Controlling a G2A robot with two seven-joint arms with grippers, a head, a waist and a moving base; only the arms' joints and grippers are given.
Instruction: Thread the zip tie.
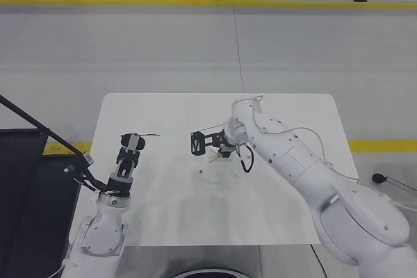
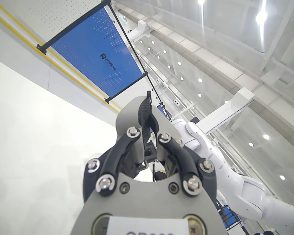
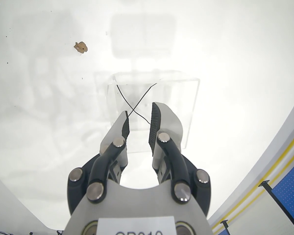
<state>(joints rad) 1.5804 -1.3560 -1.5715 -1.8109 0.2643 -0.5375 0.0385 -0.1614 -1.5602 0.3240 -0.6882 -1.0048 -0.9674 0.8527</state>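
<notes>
Left claw (image 2: pixel 148 106) pinched shut on the zip tie (image 1: pixel 151 134), whose free end points across the counter (image 1: pixel 167 208) toward the right claw (image 3: pixel 139 116), spread open and apart from it, thin black strands (image 3: pixel 134 106) crossing at its tips; threading judged not yet done.

On the bench (image 1: pixel 292 208), the left pincer (image 2: pixel 148 106) is over the left part and the right pincer (image 3: pixel 140 113) is near the middle, well apart. The zip tie (image 1: pixel 151 135) juts from the left pincer toward the right one. A clear block (image 3: pixel 176 99) sits on the bench just beyond the right pincer's tips.
</notes>
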